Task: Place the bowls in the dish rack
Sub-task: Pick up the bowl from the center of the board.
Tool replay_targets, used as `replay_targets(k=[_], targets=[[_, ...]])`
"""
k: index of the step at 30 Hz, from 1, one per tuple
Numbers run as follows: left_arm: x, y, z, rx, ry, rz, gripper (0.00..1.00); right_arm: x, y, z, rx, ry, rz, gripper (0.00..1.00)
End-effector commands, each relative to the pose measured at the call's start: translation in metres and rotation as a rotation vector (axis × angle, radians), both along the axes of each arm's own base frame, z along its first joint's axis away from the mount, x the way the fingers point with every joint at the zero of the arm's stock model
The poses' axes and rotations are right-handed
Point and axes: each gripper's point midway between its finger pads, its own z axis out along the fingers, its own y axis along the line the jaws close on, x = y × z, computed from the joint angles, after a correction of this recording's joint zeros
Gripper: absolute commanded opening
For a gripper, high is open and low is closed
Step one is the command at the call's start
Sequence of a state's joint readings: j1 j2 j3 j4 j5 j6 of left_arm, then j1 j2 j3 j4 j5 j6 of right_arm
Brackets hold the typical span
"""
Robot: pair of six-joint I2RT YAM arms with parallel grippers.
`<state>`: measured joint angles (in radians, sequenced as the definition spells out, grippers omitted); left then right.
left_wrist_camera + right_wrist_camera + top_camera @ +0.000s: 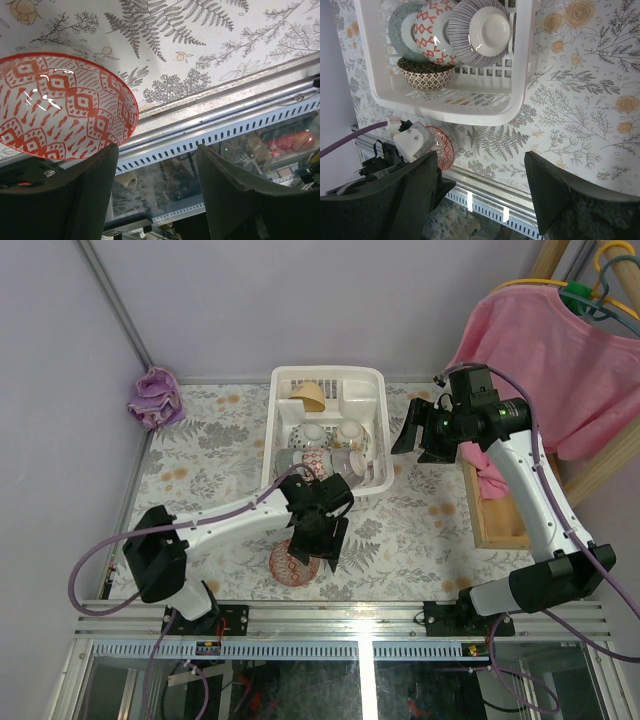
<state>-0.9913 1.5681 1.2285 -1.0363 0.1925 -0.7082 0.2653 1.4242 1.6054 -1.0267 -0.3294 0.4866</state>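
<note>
- We see a worktop (200,455) covered with a pale cloth printed with grey ferns and orange flowers.
- We find a crumpled purple cloth (156,397) at the worktop's far left corner, against the wall.
- We note a wooden crate (495,522) along the worktop's right edge, with a pink rag (488,472) lying in it.
- We see a pink shirt (540,350) hanging beyond the far right corner on a yellow hanger (612,255).
- We see a perforated metal rail (225,132) running along the near edge.

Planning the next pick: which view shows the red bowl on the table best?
Left wrist: the red bowl looms large, rim clear. Top external and right wrist show it partly hidden by the left arm.
</note>
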Motion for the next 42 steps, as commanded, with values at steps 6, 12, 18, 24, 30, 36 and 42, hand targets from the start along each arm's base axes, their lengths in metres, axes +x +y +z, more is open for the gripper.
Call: replay_targets(k=[6, 12, 18, 24, 30, 36, 42], targets=[[0.011, -0.004, -0.022, 0.044, -0.021, -0.042, 0.52, -0.002, 0.003, 0.007, 0.024, -0.007, 0.020, 0.78], [0.013, -0.003, -0.036, 0.062, -0.016, -0.052, 0.45, -0.002, 0.003, 0.007, 0.025, -0.006, 0.019, 0.78], [0.012, 0.002, -0.050, 0.090, -0.012, -0.047, 0.45, -0.003, 0.003, 0.005, 0.024, -0.002, 0.022, 0.78], [0.013, 0.007, -0.057, 0.118, -0.021, -0.039, 0.42, -0.004, 0.003, 0.003, 0.024, 0.005, 0.022, 0.78], [0.012, 0.018, -0.068, 0.160, -0.030, -0.028, 0.38, -0.005, 0.002, 0.002, 0.024, 0.005, 0.021, 0.78], [0.014, 0.023, -0.071, 0.172, -0.055, -0.019, 0.31, -0.007, 0.002, 0.001, 0.022, 0.009, 0.020, 0.78], [0.011, 0.025, -0.077, 0.182, -0.055, -0.014, 0.27, -0.009, 0.001, 0.000, 0.021, 0.012, 0.020, 0.78]])
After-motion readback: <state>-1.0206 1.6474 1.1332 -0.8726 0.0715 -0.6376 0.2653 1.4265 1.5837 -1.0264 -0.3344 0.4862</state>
